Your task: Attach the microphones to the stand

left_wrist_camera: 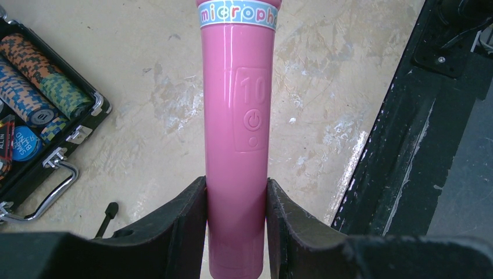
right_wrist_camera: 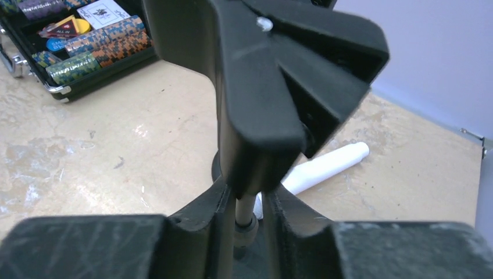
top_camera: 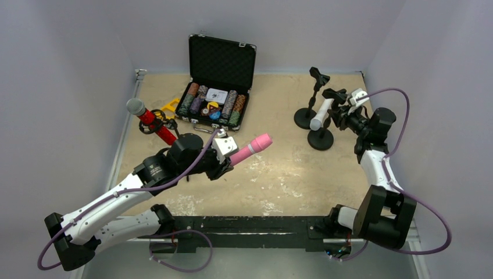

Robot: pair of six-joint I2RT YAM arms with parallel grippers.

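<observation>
Red microphone (top_camera: pixel 148 119): far left of the table, tilted, with its grey mesh head up and to the far left. Black stand parts (top_camera: pixel 154 129) sit around its glittery body, but how it is clipped cannot be told.
Left gripper (top_camera: pixel 227 164) (left_wrist_camera: pixel 236 195): left of the middle, with both fingers (left_wrist_camera: pixel 180 226) pressed against the butt end of the pink microphone, one on each side.
Pink microphone (top_camera: pixel 253 148) (left_wrist_camera: pixel 235 128): held above the table and pointing right and far. Its head is toward the middle of the table. A band of lettering and a moulded power button face the wrist camera.
Chip case (top_camera: pixel 218 96) (left_wrist_camera: pixel 35 116): far middle, lid raised, with rows of poker chips inside.
Far stand (top_camera: pixel 317 78): right of the middle, upright on a round base, with nothing in its top clip.
White microphone (top_camera: pixel 321 114) (right_wrist_camera: pixel 325 167): just right of the far stand. In the right wrist view it lies on the table beyond the held stand.
Round base (top_camera: pixel 320 139): black, near the white microphone's near end.
Held stand (top_camera: pixel 337 94) (right_wrist_camera: pixel 273 87): right side, with its black clip just above the fingers.
Right gripper (top_camera: pixel 344 115) (right_wrist_camera: pixel 250 200): far right, fingers clamped on the thin stem under that clip.
</observation>
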